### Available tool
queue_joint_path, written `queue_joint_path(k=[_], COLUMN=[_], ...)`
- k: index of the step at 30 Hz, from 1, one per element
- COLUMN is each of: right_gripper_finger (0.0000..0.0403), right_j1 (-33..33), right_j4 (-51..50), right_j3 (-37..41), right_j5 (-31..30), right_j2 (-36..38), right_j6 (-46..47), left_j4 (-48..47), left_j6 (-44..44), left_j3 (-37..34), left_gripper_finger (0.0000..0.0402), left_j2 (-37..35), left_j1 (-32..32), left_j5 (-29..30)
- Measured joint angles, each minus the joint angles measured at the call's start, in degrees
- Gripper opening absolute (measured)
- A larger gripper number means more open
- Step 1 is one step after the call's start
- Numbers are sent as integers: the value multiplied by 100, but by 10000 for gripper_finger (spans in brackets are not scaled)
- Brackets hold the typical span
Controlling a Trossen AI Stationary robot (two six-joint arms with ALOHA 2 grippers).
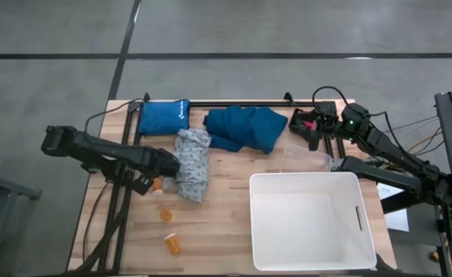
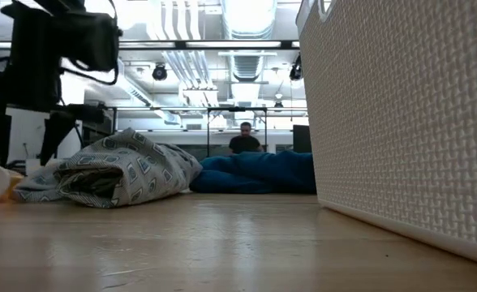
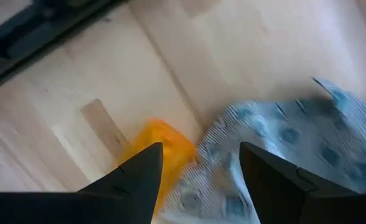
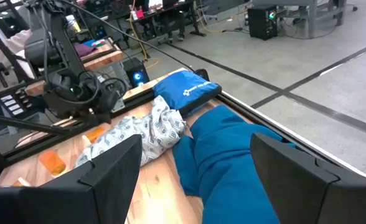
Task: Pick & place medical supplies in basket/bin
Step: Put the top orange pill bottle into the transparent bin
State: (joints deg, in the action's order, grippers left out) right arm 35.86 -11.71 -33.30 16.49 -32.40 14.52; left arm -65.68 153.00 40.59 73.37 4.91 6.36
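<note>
Black jointed arms (image 1: 103,151), black cables, green light near right wrist.

Light was bright and even, coming from overhead; in the low view the ceiling lights (image 2: 247,20) at 12 o'clock glared to white while the tabletop (image 2: 182,243) in front lay soft and out of focus. From above, shadows were faint and short. The left wrist view was blurred beyond its crisp dark fingers (image 3: 136,180), the patterned cloth (image 3: 282,143) smeared.
</note>
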Motion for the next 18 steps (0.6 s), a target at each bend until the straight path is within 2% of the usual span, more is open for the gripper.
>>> queue_joint_path(k=[8, 12, 18], right_gripper_finger=[302, 300, 293], right_j1=[0, 0, 2], right_j4=[-1, -1, -1], right_j3=[0, 0, 0], right_j5=[0, 0, 0], right_j2=[0, 0, 0], right_j6=[1, 1, 1], left_j4=[-989, -1388, -1242], left_j6=[-1347, -1737, -2125], left_j3=[711, 964, 984], left_gripper_finger=[219, 230, 268], left_j2=[-86, -91, -95], left_j1=[0, 0, 4], left_j5=[377, 334, 11])
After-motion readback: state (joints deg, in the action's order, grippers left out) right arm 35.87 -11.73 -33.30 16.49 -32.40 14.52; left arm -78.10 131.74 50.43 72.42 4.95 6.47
